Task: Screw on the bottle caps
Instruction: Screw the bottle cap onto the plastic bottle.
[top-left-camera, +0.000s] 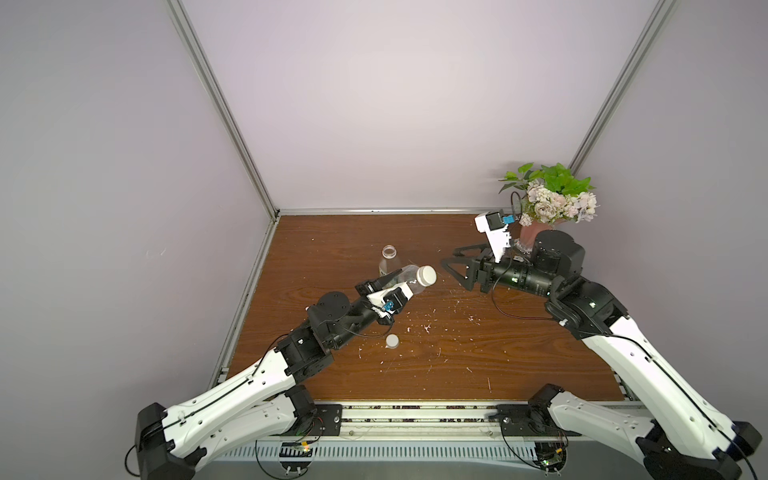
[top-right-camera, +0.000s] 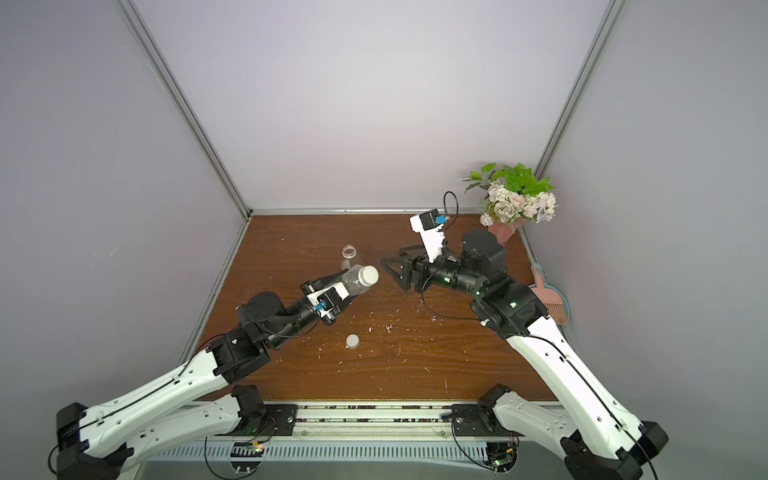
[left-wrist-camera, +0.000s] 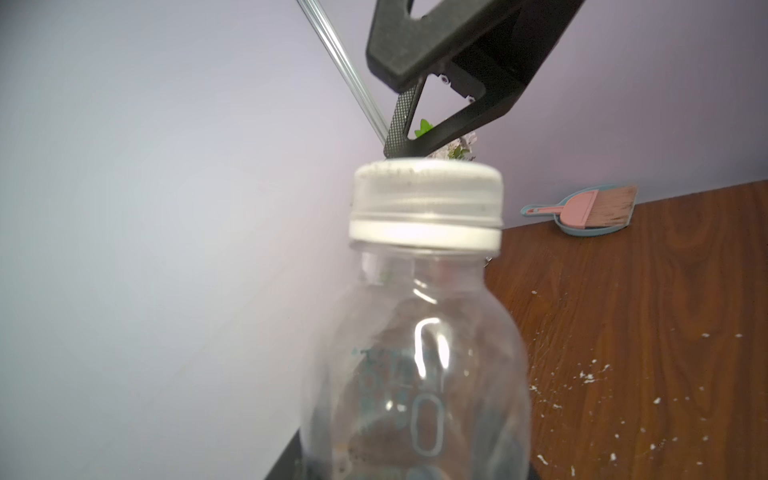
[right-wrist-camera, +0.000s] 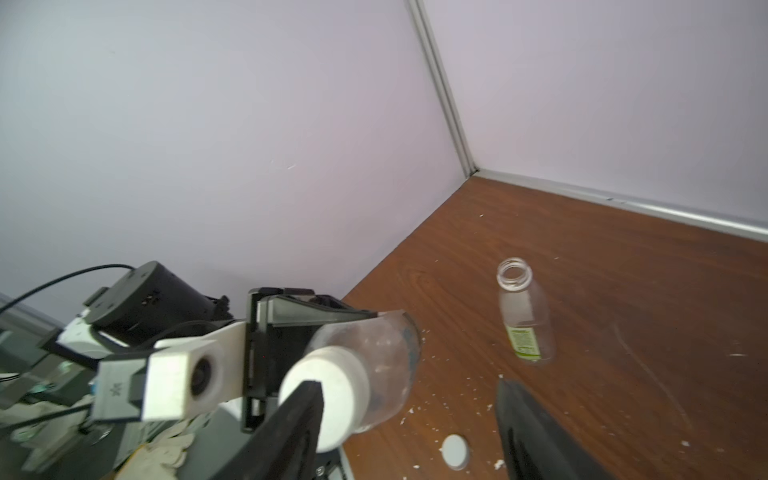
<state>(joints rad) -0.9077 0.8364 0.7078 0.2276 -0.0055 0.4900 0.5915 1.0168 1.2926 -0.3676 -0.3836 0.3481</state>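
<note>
The left jaws pinch the clear, nearly bare plastic bottle, tilted, its white round screw cap pointing at the right jaws, which are spread wide, just short of it; I'd centre them squarely around the cap before closing and twisting.

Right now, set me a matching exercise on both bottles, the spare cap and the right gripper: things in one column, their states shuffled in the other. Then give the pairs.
Things
1. bare bottle
2. labelled bottle
3. loose cap
4. right gripper

States
A. lying flat on the table
B. jaws open, holding nothing
C. held tilted off the table by the left gripper, white cap on its neck
D. standing upright, neck uncapped

Pairs: 1-C, 2-D, 3-A, 4-B
</note>
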